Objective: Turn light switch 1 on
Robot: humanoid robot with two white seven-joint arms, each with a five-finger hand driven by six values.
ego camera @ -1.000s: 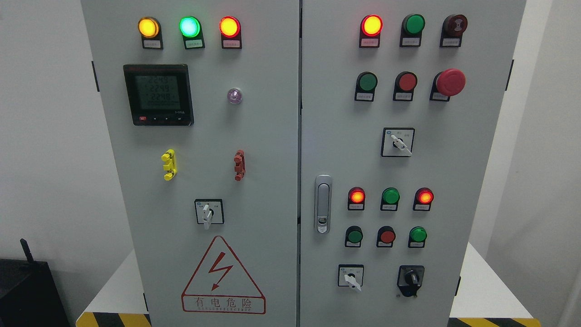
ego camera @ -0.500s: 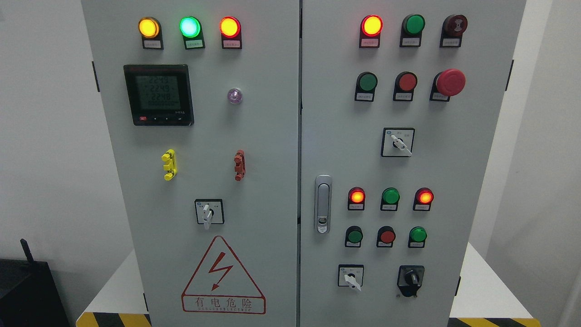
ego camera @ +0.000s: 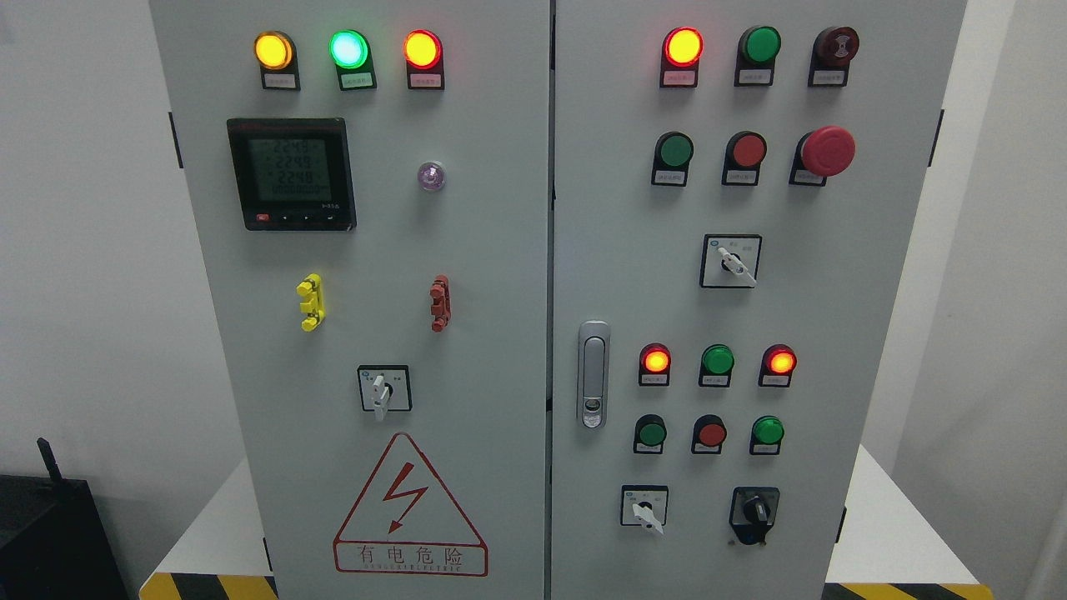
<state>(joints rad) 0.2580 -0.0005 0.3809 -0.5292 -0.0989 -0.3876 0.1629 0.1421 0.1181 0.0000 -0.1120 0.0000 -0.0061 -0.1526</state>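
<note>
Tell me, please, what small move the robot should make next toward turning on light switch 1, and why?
Probably raise one arm into view toward the cabinet: neither hand shows yet, and no control is touched. The labels are too small to read, so which switch is number 1 cannot be told.

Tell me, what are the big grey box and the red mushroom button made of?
The cabinet looks like painted sheet metal: flat, matte grey doors with crisp edges and a seam down the middle. The red mushroom button seems to be smooth plastic, with a soft shine on its rounded cap. Neither can be confirmed by look alone.
</note>
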